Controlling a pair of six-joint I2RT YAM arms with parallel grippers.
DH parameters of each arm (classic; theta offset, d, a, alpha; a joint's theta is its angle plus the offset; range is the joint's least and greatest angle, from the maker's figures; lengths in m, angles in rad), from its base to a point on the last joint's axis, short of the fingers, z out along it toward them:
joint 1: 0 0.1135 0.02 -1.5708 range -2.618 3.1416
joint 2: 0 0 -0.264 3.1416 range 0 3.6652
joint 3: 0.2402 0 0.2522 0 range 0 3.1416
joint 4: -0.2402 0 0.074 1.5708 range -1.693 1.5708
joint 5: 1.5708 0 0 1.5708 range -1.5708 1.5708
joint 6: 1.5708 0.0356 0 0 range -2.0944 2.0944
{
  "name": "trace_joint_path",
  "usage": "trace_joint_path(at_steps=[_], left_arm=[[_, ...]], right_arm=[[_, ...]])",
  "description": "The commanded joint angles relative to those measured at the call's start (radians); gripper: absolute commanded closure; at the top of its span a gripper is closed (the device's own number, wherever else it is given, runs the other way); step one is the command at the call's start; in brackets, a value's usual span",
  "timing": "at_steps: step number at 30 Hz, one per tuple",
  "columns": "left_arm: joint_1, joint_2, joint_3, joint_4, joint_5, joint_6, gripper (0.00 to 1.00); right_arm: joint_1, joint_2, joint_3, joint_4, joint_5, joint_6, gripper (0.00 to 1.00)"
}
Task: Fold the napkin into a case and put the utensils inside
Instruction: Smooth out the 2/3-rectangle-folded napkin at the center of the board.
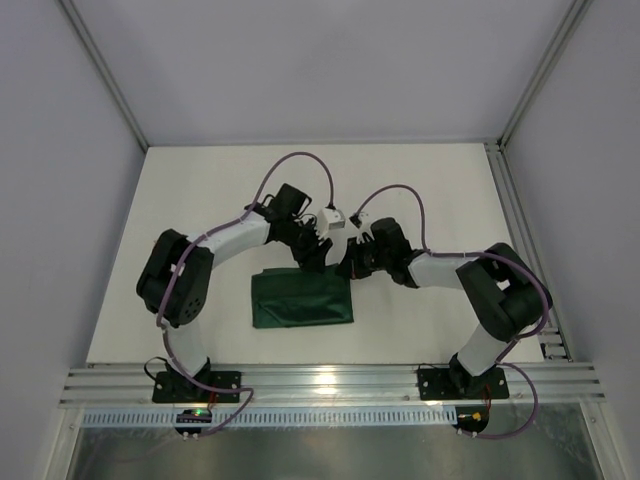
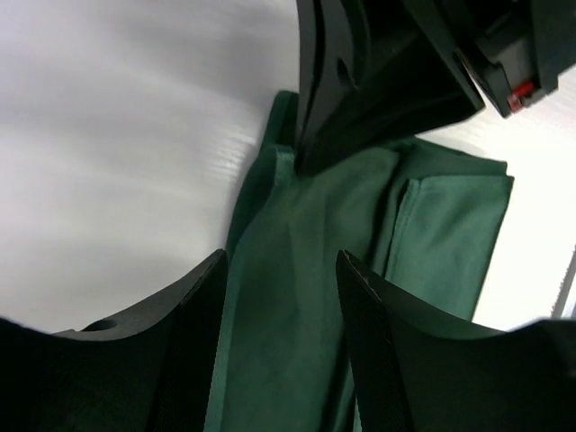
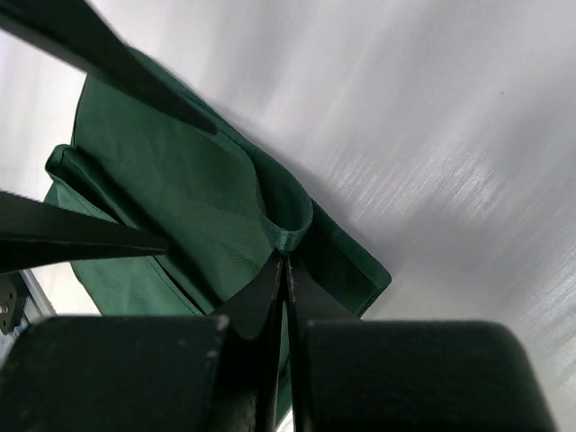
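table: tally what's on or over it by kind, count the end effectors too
napkin: 1
end effector: 2 (left end effector, right end effector)
total: 3

napkin (image 1: 301, 299): dark green cloth, matt, stitched hem | table (image 1: 430, 190): white, smooth, faint sheen | rail (image 1: 330, 381) at 6 o'clock: ribbed metal, shiny | cables (image 1: 297, 154): purple, smooth sheath
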State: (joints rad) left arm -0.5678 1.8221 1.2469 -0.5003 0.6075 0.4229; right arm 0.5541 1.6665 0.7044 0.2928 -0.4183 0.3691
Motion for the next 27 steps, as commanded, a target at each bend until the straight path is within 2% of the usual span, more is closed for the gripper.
trace_joint_path(at_steps=[1, 10, 13, 16, 17, 19, 21, 23, 24, 27], left_arm=[[0.011, 0.026, 0.039, 0.129, 0.095, 0.002, 0.45], [-0.04, 0.115, 0.051, 0.177, 0.101, 0.004, 0.43], [-0.041, 0.137, 0.051, 0.187, 0.095, -0.018, 0.46], [-0.041, 0.149, 0.054, 0.189, 0.103, -0.033, 0.6], [-0.041, 0.151, 0.054, 0.196, 0.109, -0.045, 0.72], [-0.041, 0.152, 0.059, 0.194, 0.121, -0.052, 0.86], [-0.041, 0.149, 0.062, 0.192, 0.126, -0.059, 0.92], [-0.041, 0.146, 0.063, 0.187, 0.129, -0.064, 0.98], [-0.041, 0.138, 0.062, 0.181, 0.132, -0.064, 0.99], [-0.04, 0.131, 0.057, 0.172, 0.135, -0.056, 1.0]], right_arm=[[-0.003, -0.047, -0.022, 0.094, -0.027, -0.002, 0.96], [-0.003, -0.063, -0.086, 0.216, -0.046, 0.01, 0.96], [-0.003, -0.07, -0.094, 0.23, -0.047, 0.008, 0.96], [-0.005, -0.068, -0.091, 0.229, -0.05, 0.008, 0.96], [-0.003, -0.068, -0.091, 0.23, -0.051, 0.005, 0.96], [-0.005, -0.068, -0.091, 0.227, -0.056, 0.007, 0.96], [-0.005, -0.068, -0.089, 0.215, -0.059, 0.007, 0.94], [-0.006, -0.082, -0.082, 0.186, -0.041, 0.008, 0.84], [-0.006, -0.093, -0.086, 0.158, -0.033, 0.01, 0.77], [-0.026, -0.163, -0.112, 0.103, 0.019, 0.031, 0.69]])
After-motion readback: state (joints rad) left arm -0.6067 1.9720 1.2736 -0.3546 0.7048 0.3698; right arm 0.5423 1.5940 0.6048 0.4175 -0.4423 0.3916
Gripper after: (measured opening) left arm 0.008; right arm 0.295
